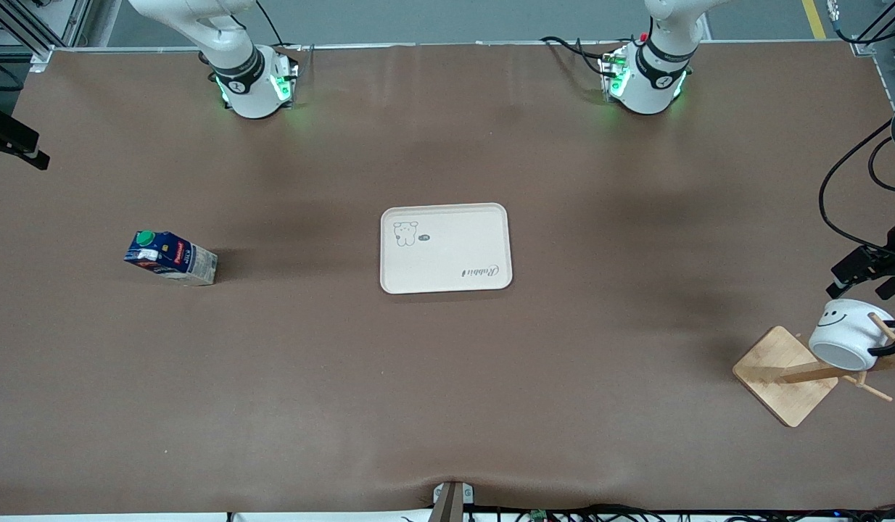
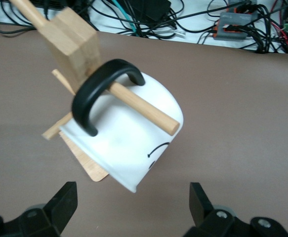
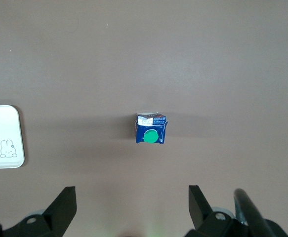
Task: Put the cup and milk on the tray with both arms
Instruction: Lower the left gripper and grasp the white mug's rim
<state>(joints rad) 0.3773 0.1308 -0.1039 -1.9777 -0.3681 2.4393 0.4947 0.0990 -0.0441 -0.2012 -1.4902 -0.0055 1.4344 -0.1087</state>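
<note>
The cream tray lies flat mid-table, and one end of it shows in the right wrist view. The milk stands upright toward the right arm's end of the table, its green cap facing up in the right wrist view. The white cup hangs tilted by its black handle on a peg of a wooden rack. My left gripper hovers open just above the cup, also seen at the frame's edge. My right gripper hangs open high over the milk, holding nothing.
The rack's square wooden base stands near the table edge at the left arm's end, its post leaning. Black cables hang beside it. More cables and boxes lie past the table edge.
</note>
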